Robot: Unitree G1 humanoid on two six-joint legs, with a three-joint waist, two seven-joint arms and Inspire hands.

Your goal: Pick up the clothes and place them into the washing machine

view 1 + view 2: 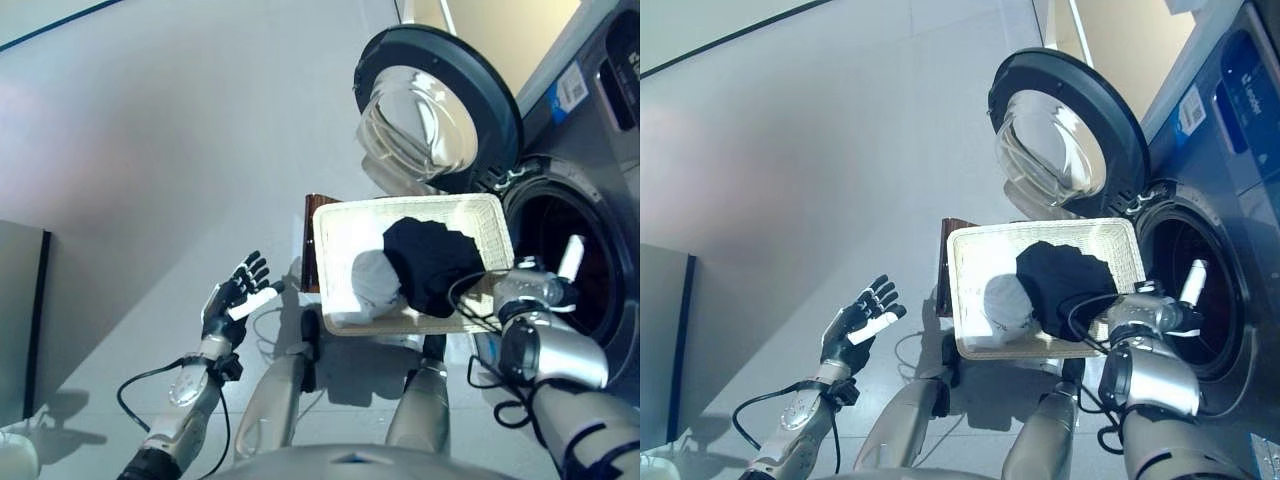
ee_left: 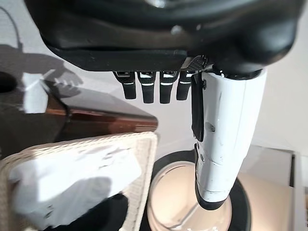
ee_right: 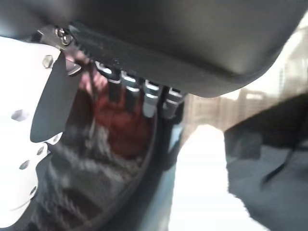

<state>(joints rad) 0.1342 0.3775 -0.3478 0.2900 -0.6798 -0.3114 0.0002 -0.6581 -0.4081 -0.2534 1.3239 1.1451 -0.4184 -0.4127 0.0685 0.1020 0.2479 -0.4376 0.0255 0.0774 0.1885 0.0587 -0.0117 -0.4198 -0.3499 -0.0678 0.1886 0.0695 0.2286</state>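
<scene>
Before me sits one white woven basket [image 1: 495, 215] on a dark brown stand [image 1: 311, 245], and two clothes lie in it: one black garment [image 1: 430, 262] toward the right and one pale grey garment [image 1: 375, 278] touching its left edge. One washing machine [image 1: 1230, 140] stands at the right, its single round door [image 1: 437, 105] swung wide at the far side of the basket, and its dark drum opening [image 1: 560, 250] gapes just right of the basket.

My right hand [image 1: 1160, 300] is at the mouth of the drum, just right of the basket's near right corner, white-covered thumb raised. From the right wrist view its fingers [image 3: 149, 101] hang straight and hold nothing, with something reddish dimly seen past them inside the drum; what that is I cannot tell. The black garment lies just left of that hand, apart from the fingers.

My left hand [image 1: 232, 298] is well to the left of the basket, over the floor, palm spread and fingers relaxed, empty; both clothes are well apart from it.

Underneath is a smooth pale grey floor [image 1: 180, 130], and a beige wall [image 1: 500, 30] shows at the far right behind the door.
</scene>
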